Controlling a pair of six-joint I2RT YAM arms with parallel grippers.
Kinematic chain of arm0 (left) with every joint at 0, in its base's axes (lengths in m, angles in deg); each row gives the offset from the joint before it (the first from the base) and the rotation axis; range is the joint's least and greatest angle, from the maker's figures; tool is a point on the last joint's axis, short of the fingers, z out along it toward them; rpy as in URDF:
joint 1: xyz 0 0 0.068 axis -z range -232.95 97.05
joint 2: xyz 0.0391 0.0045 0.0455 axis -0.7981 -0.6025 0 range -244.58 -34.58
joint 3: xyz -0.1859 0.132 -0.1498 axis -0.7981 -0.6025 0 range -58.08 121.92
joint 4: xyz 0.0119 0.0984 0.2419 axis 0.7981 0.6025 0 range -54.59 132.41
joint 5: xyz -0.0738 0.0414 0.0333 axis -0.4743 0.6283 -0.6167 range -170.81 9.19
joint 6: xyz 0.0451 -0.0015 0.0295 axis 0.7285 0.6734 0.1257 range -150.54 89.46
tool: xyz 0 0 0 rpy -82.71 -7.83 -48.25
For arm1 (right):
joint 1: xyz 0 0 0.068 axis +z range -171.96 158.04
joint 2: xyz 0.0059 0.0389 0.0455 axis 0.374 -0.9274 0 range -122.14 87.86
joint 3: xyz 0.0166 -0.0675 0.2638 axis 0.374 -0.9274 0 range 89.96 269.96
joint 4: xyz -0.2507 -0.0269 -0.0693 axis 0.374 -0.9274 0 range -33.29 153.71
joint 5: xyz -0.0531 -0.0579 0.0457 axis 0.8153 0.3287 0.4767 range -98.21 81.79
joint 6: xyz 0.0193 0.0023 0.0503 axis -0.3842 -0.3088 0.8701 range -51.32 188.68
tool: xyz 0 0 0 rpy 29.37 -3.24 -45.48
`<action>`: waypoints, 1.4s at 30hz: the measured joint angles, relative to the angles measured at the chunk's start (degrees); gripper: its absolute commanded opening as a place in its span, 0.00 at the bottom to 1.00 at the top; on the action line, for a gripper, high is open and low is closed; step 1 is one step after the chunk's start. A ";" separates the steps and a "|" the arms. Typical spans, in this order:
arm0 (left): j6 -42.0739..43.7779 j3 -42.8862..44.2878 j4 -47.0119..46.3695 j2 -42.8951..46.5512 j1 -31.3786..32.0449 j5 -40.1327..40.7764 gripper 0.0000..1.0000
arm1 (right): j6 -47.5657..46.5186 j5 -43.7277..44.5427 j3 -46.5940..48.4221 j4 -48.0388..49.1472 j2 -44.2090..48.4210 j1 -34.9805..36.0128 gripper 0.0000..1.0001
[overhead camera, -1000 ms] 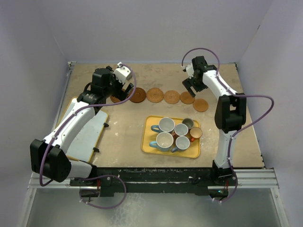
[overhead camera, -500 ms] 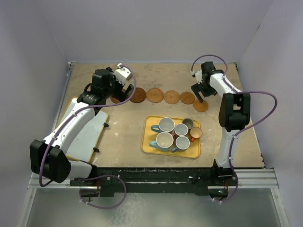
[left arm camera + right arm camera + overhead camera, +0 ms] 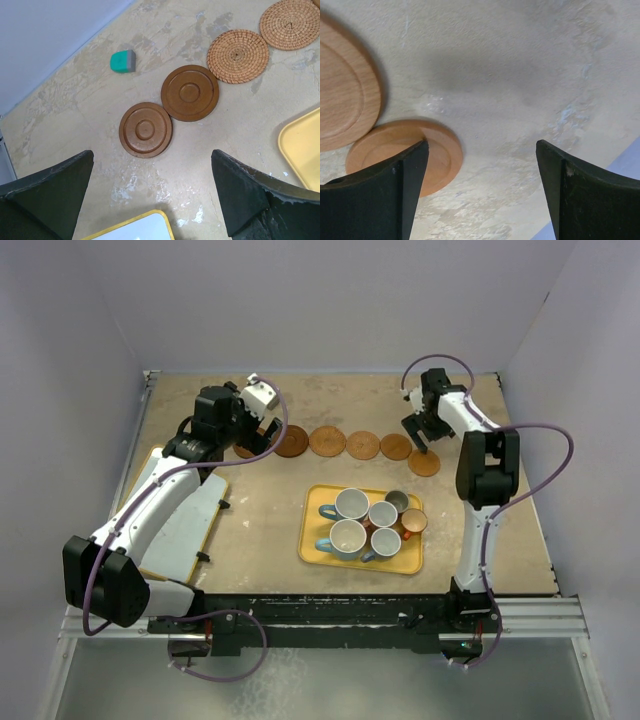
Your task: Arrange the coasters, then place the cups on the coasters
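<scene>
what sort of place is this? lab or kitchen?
Probably a lab test cell: plain walls box in a worn table, two arms bolted at its near edge, cups on a tray as props.

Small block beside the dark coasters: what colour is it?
The block is teal with a grey end, clearest in the left wrist view.

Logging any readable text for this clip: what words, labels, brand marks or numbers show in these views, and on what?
None: no readable text in any view.
The coasters show only turned rings or woven coils, no lettering.
The cups and the yellow tray look plain in the top view; any small mark on them would be too small to read.
The teal block is unmarked on the faces that show.
</scene>
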 measured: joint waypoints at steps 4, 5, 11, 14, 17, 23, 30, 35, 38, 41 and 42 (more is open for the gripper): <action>0.00 0.00 0.02 0.00 0.00 0.00 0.97 | -0.24 1.31 2.12 0.11 -1.42 -0.20 0.90; 0.00 0.00 0.00 0.00 0.00 0.00 0.98 | -0.33 1.55 2.67 0.00 -1.75 -0.20 0.90; 0.02 0.00 0.00 0.00 0.00 0.00 0.98 | -0.63 3.50 5.86 -0.31 -3.69 -0.20 0.90; 0.02 0.00 0.00 0.00 0.00 0.00 0.97 | -0.70 4.20 7.08 -0.33 -4.52 -0.20 0.90; 0.02 0.00 0.00 0.00 0.00 0.02 0.98 | -0.83 4.57 8.31 -0.61 -5.31 -0.20 0.90; 0.02 0.00 0.00 0.00 0.00 0.02 0.98 | -1.07 5.03 11.41 -0.90 -7.19 -0.26 0.90; 0.02 0.00 0.00 0.00 0.00 0.02 0.98 | -1.22 5.33 14.73 -1.03 -9.18 -0.42 0.90; 0.04 0.00 0.00 0.00 0.00 0.02 0.98 | -1.25 5.53 15.65 -1.22 -9.70 -0.42 0.90; 0.02 0.00 0.00 0.00 0.00 0.02 0.98 | -1.25 5.70 16.52 -1.14 -10.16 -0.42 0.90; 0.02 -0.02 0.00 0.00 0.00 0.02 0.98 | -1.22 5.68 16.59 -1.16 -10.16 -0.42 0.90; 0.04 -0.04 0.00 0.00 0.00 0.02 0.98 | -1.25 5.66 16.59 -1.16 -10.16 -0.42 0.90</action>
